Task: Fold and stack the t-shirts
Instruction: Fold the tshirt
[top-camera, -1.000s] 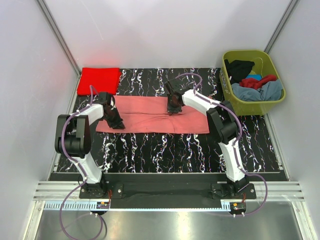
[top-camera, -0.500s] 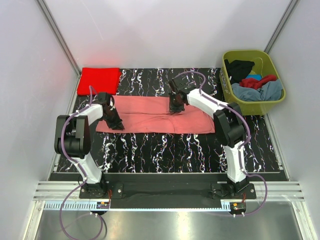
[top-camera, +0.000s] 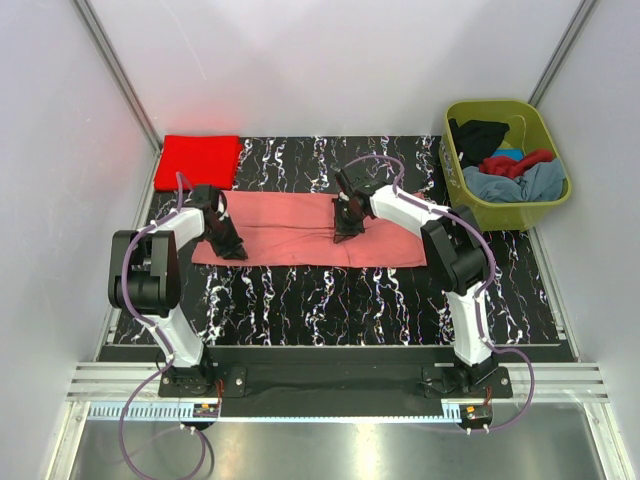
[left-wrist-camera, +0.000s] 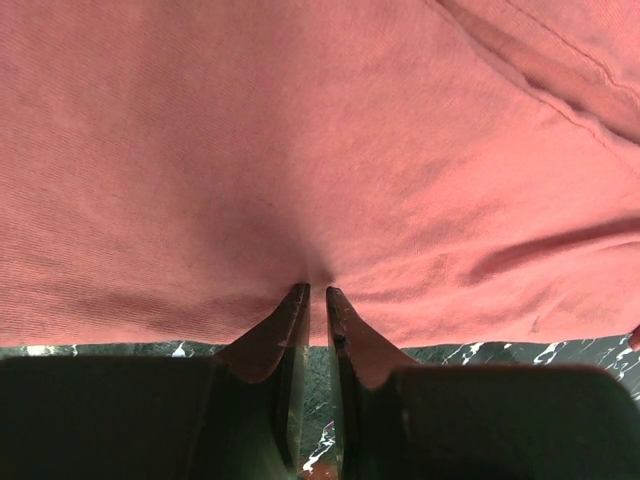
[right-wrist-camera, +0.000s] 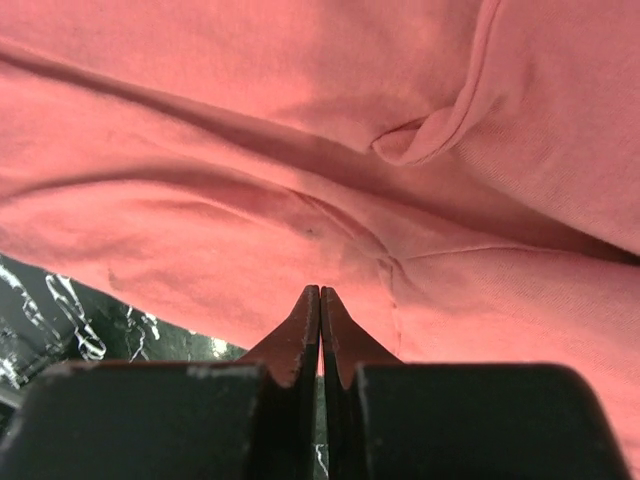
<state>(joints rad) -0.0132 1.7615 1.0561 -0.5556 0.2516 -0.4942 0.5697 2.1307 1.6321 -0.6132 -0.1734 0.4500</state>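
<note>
Salmon pink t-shirt (top-camera: 290, 240) flat mid-table; bright red t-shirt (top-camera: 197, 160) folded, far-left corner.

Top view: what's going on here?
Both arms are working the salmon pink t-shirt laid out on the table. The left gripper rests on its near-left edge; the right gripper is shut and empty, moving over its middle. A folded red t-shirt lies at the far left; more shirts wait in the green tub.

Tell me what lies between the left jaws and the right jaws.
Only the salmon pink t-shirt, lying flat on the table, fills the stretch from the left jaws to the right jaws; the top external view shows it.
</note>
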